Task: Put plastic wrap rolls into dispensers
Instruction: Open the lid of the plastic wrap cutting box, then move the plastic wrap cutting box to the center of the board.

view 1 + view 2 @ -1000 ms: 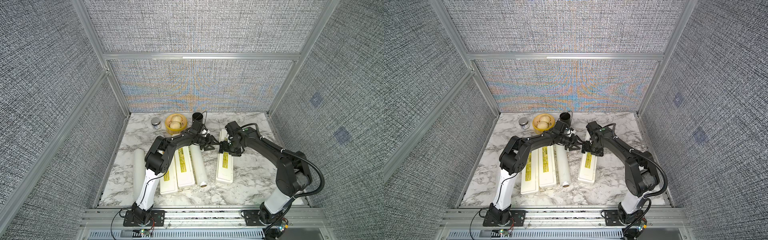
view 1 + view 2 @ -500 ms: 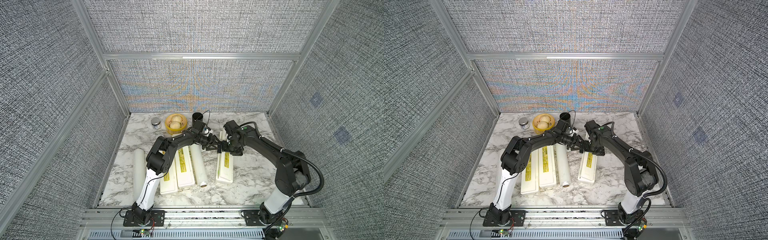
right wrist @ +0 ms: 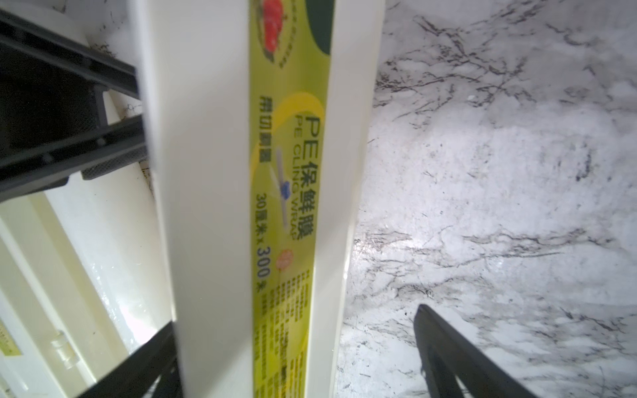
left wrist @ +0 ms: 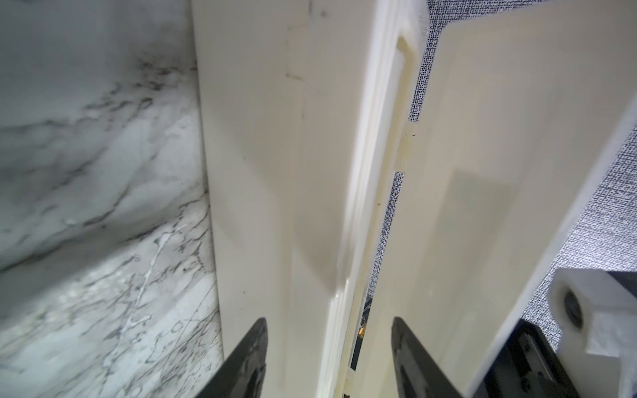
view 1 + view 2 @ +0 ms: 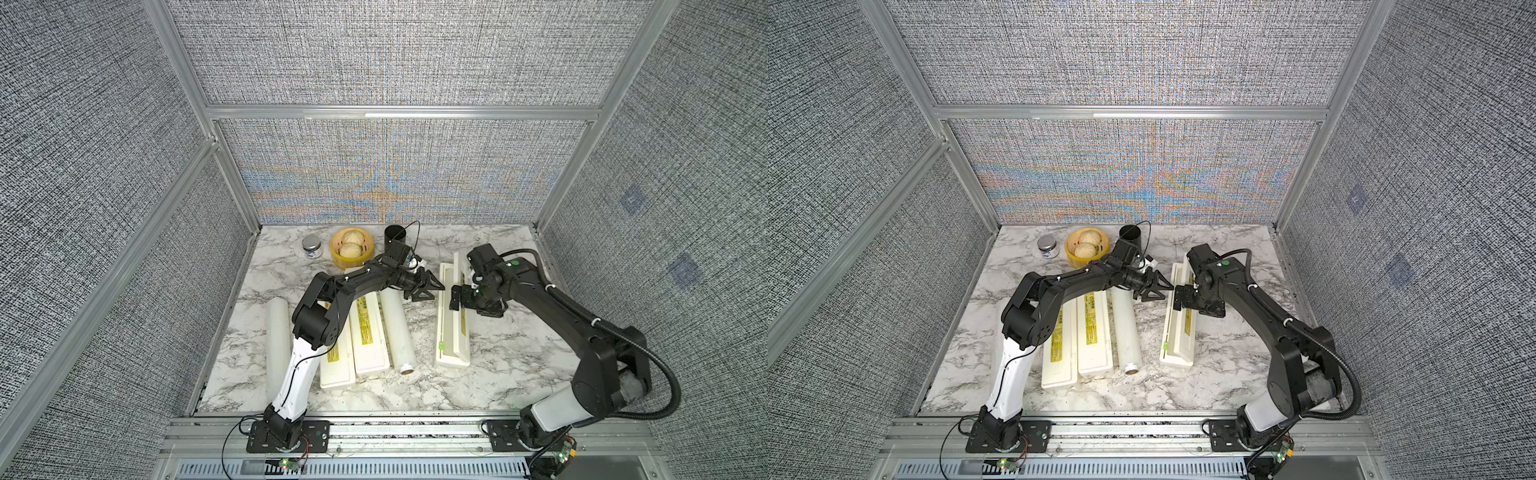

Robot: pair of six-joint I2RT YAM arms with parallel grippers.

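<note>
— Left gripper (image 5: 438, 289): how does it stand?
— Part open, straddling the front wall of the open dispenser (image 5: 451, 362), toward that box's far end. In the left wrist view one finger (image 4: 253, 351) is outside the wall and the other is inside the trough, with the wall between them.
— And the right gripper (image 5: 464, 294)?
— Spread wide, straddling the raised lid (image 5: 462, 328) of the open dispenser, just across from the left gripper. In the right wrist view the lid (image 3: 206, 172), yellow-green label showing, runs between the fingers. One finger (image 3: 448, 344) stands clear of it. The other sits at its edge, and I cannot tell whether it touches. It has hold of nothing.
— How does the lid sit?
— Tilted up along the trough's right-arm side.
— Where are the rolls?
— One plastic wrap roll (image 5: 397, 328) lies on the marble table (image 5: 511, 365) near the open dispenser, roughly parallel to it, on its left-arm side. Just past that roll, two closed dispensers (image 5: 368, 332) lie side by side. A second roll (image 5: 277, 332) lies farther out, beyond the left arm.
— Behind?
— Past the open dispenser's far end, toward the back wall, stand a black cup (image 5: 395, 239), a yellow steamer (image 5: 347, 262) holding two buns, and a small jar (image 5: 311, 247).
</note>
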